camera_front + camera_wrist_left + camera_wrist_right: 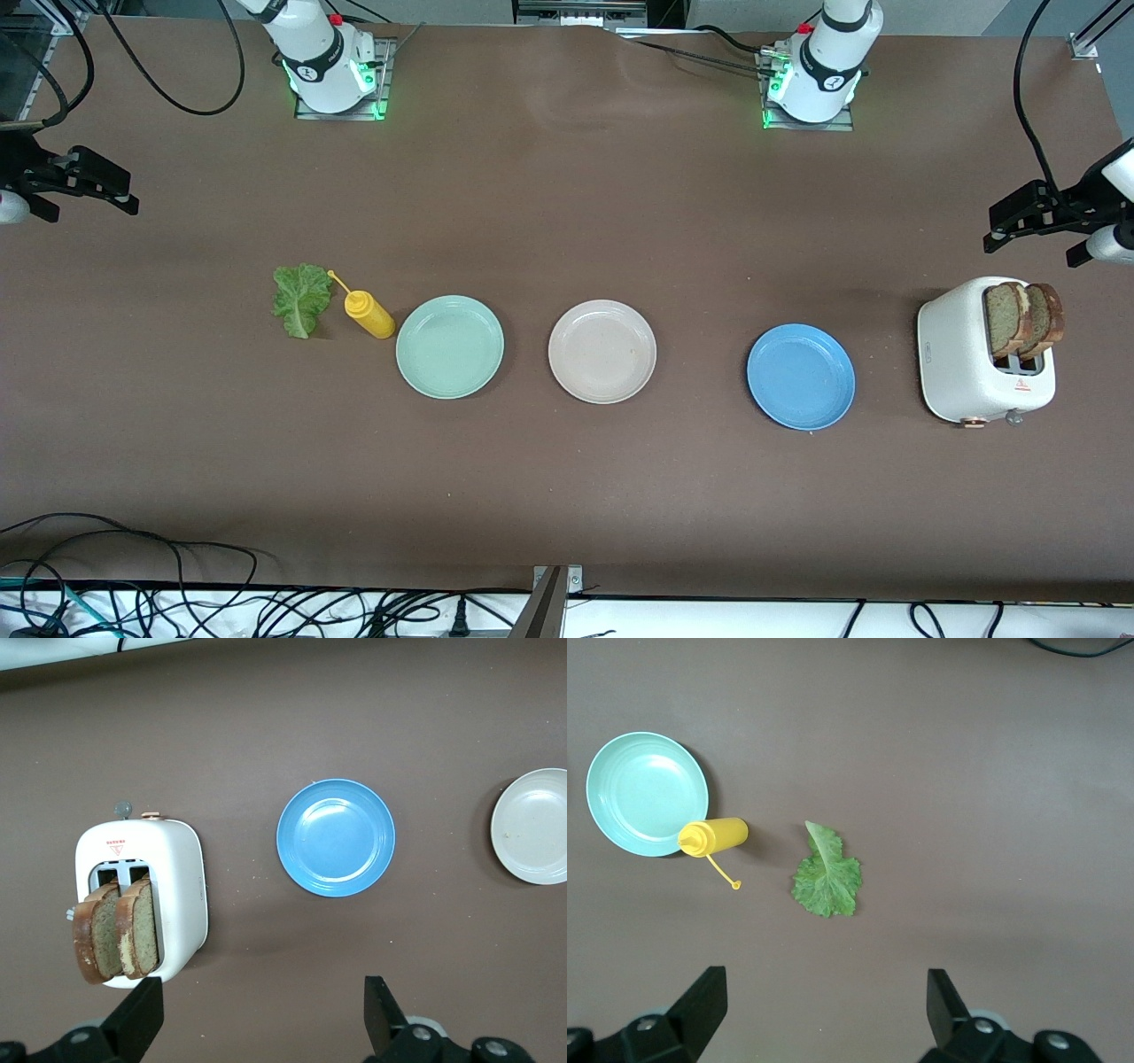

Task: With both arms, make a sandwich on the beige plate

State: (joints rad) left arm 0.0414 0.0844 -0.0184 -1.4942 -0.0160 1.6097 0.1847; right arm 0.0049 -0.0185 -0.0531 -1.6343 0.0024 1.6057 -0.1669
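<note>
The beige plate [602,351] [534,826] sits bare at the middle of the table. Two brown bread slices [1023,319] [115,930] stand upright in a white toaster [961,363] [177,877] at the left arm's end. A ruffled green lettuce leaf [301,299] [827,877] lies flat toward the right arm's end. My left gripper [1030,251] [263,1010] hangs open and holds nothing above the table beside the toaster. My right gripper [93,213] [824,1001] hangs open over bare table near the lettuce, also holding nothing.
A mint-green plate [449,346] [647,793] lies between lettuce and beige plate, with a yellow squeeze bottle [369,315] [713,835] on its side beside it. A blue plate [800,377] [335,837] lies between beige plate and toaster. Cables run along the table edge nearest the front camera.
</note>
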